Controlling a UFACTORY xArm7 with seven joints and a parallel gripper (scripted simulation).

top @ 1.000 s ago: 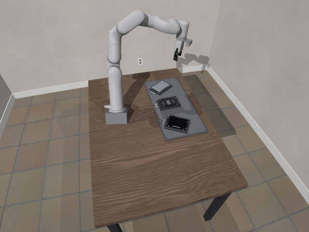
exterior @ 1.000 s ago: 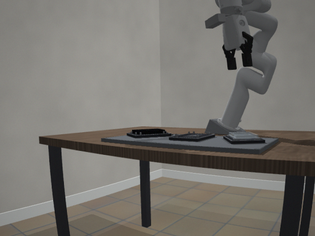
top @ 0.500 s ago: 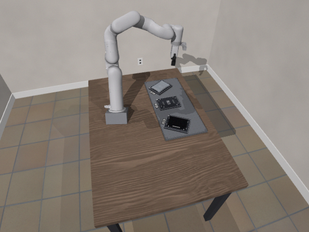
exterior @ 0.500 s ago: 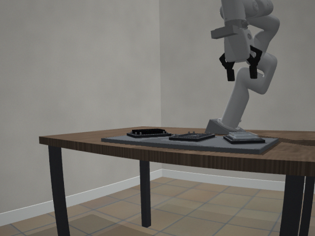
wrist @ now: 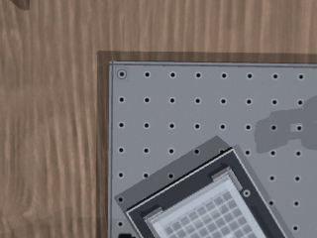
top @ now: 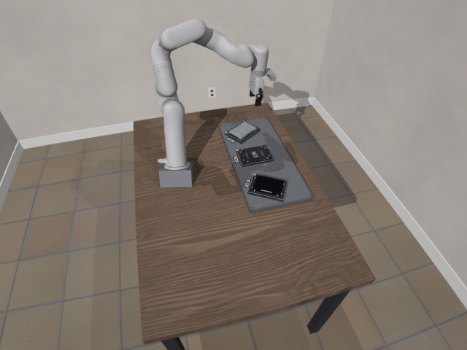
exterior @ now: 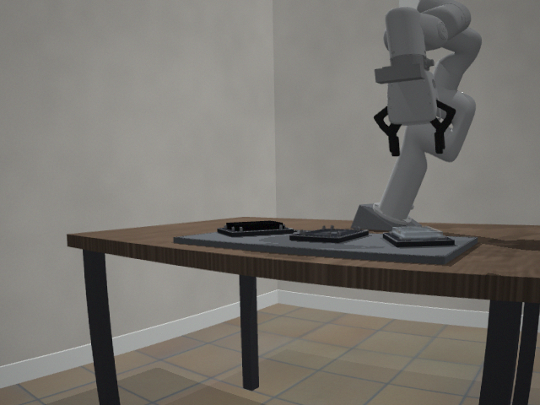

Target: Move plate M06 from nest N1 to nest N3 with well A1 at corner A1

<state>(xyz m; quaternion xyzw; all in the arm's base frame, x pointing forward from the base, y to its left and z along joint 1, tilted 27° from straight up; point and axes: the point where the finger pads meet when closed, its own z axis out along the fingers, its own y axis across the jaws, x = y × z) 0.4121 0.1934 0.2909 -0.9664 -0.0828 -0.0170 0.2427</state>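
Observation:
A grey perforated deck (top: 281, 158) on the wooden table carries three black nests in a row. The far nest holds a pale translucent well plate (top: 242, 130), also visible in the side view (exterior: 412, 233) and in the wrist view (wrist: 208, 213), where it sits turned at an angle. The middle nest (top: 255, 154) is empty. The near nest holds a black well plate (top: 268, 185). The labels are too small to read, so I cannot tell which plate is M06. My gripper (exterior: 416, 150) is open and empty, high above the deck's far corner near the pale plate.
Small signs (top: 236, 159) stand on the deck's left side next to each nest. The arm's base (top: 175, 176) stands left of the deck. The deck's far corner (wrist: 122, 74) lies close to the table's far edge.

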